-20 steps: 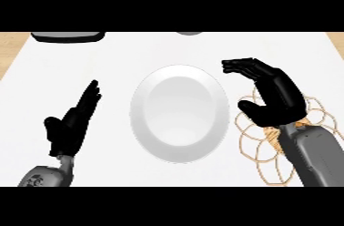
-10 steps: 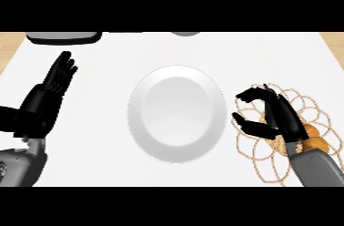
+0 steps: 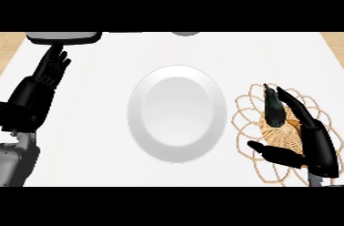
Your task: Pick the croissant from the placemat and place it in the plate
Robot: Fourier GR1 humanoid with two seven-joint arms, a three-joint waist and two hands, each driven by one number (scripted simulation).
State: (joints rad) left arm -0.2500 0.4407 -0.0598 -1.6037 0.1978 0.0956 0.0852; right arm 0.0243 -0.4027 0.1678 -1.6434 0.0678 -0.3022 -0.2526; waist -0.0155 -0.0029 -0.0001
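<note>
White table point(image 3: 94, 106) fills your view, with a strip of tan wood showing at the far left and far right top corners. At the centre sits your plate point(image 3: 138, 106), a white oval with nothing on it. At 3 o'clock from the plate lies the placemat point(image 3: 250, 112), a tan wicker piece with looped petals round a woven middle, just beside the plate's rim but not under it.

Your right hand point(image 3: 316, 145) comes in from 5 o'clock and lies over the placemat. Its fingers point(image 3: 295, 109) are straight and stretched toward 12 o'clock, the thumb spread out toward 9 o'clock, so the hand is open and grips nothing. Just beside those fingers, on the placemat's upper middle, you can see a dark, narrow, upright shape point(image 3: 273, 106); you cannot tell from this view whether it is the croissant, but it is not part of the hand. No pastry-coloured croissant shows plainly; the hand covers the right side of the placemat's centre.

Your left hand point(image 3: 43, 79) rests at 9 o'clock to 10 o'clock, well apart from the plate, fingers straight and pointing to 12 o'clock, open and holding nothing. Its fingertips reach close to a grey tray point(image 3: 64, 37) cut off at 11 o'clock. A small grey object point(image 3: 184, 33) peeks in at 12 o'clock.
</note>
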